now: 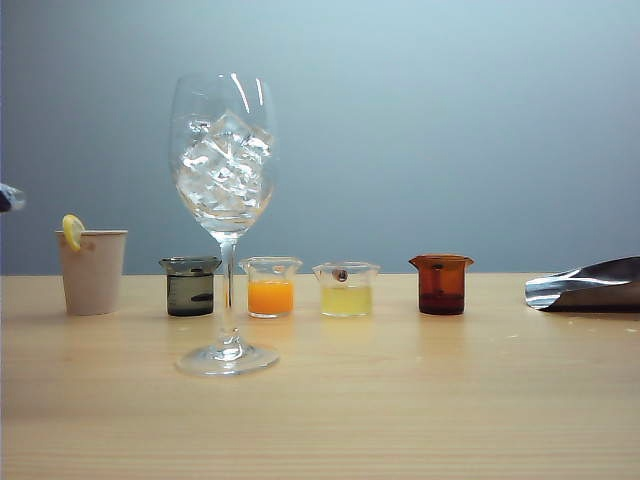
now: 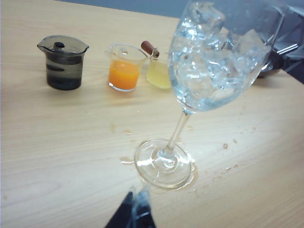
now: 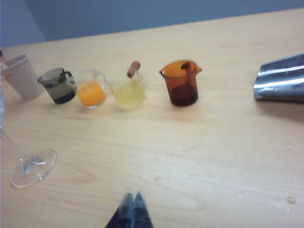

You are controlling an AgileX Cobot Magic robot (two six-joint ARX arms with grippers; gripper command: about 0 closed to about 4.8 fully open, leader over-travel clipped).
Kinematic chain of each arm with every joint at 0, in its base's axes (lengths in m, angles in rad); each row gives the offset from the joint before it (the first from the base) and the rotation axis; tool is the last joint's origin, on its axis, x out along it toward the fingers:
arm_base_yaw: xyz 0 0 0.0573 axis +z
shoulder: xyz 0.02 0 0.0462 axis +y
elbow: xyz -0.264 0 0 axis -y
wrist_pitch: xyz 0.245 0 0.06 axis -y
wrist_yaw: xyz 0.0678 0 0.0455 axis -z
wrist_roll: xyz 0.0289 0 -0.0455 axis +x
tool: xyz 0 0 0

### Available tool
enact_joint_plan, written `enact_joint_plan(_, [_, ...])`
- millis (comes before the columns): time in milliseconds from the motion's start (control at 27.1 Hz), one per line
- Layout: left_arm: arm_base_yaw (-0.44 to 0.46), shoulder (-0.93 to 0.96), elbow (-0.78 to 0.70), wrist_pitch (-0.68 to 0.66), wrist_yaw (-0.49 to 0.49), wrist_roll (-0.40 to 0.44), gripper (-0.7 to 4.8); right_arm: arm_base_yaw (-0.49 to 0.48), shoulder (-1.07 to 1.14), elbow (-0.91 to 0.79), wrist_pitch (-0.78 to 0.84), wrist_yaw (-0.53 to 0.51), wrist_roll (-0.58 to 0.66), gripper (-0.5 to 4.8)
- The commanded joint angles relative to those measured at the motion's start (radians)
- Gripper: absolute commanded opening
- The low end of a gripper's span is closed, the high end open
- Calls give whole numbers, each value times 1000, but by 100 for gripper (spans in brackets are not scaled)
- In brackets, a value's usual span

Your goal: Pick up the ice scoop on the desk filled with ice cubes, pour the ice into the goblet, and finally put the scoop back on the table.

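Observation:
The goblet (image 1: 224,180) stands upright on the table (image 1: 420,400), its bowl packed with ice cubes (image 1: 226,160). The silver ice scoop (image 1: 590,285) lies on the desk at the far right, with nothing holding it. In the left wrist view my left gripper (image 2: 137,205) hovers shut and empty just short of the goblet's foot (image 2: 164,164); the ice cubes (image 2: 209,61) fill the bowl above. In the right wrist view my right gripper (image 3: 132,202) is shut and empty over bare wood. The ice scoop (image 3: 280,78) lies well away from it, and the goblet's foot (image 3: 32,166) is off to the other side.
Behind the goblet stand a beige paper cup with a lemon slice (image 1: 92,268), a dark beaker (image 1: 190,286), an orange-liquid beaker (image 1: 270,286), a yellow-liquid beaker (image 1: 346,288) and an amber beaker (image 1: 441,283). Water drops ring the goblet's foot (image 2: 190,178).

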Motion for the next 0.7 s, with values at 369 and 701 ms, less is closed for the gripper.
enact_joint_plan(369, [0,-3,-30,64,18,24,-5,2,-42,-139,133,48,-101,-9])
enact_joint_plan(701, [5,-3,-30,64,18,24,-5,1,-42,-139,123,54,-124,-9])
